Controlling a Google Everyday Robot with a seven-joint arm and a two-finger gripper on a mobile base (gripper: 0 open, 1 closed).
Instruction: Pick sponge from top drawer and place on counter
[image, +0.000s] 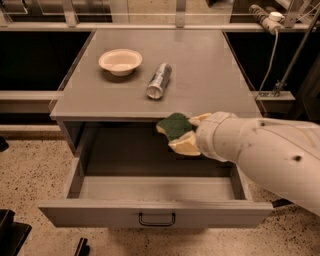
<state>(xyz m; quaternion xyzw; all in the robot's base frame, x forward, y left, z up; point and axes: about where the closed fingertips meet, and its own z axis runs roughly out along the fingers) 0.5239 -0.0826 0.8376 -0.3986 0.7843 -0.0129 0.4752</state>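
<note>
The sponge, dark green over yellow foam, is held in my gripper, which is shut on it. The gripper holds the sponge above the open top drawer, level with the front edge of the counter. The white arm reaches in from the right over the drawer's right side. The drawer is pulled out, with a small dark wire handle on its front panel. The part of its inside that shows holds nothing.
A cream bowl sits at the back left of the counter. A silver can lies on its side near the counter's middle. A white cable and a metal stand are at the right.
</note>
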